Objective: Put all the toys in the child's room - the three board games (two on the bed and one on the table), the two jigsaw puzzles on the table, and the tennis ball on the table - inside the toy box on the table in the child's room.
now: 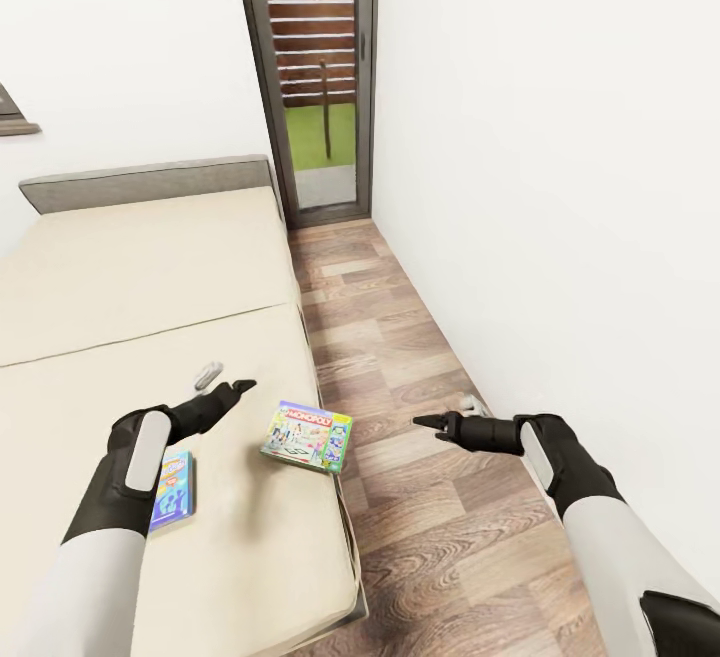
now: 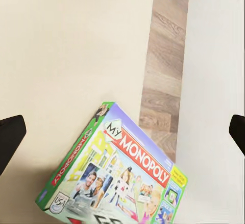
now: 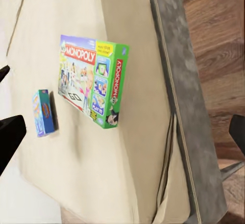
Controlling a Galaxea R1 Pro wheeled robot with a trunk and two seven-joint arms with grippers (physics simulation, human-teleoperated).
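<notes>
Clearly "My MONOPOLY" tops the green-edged box [image 2: 115, 175] on the bed [image 1: 120, 277]

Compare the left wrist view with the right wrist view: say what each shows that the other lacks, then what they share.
Left wrist view alone: a white wall beyond the floor strip, and the Monopoly box's front face seen head-on. Right wrist view alone: the blue game box lying farther in on the bed, and the bed's grey frame. Shared: the Monopoly box, the beige mattress it lies on, and the wood floor.
</notes>
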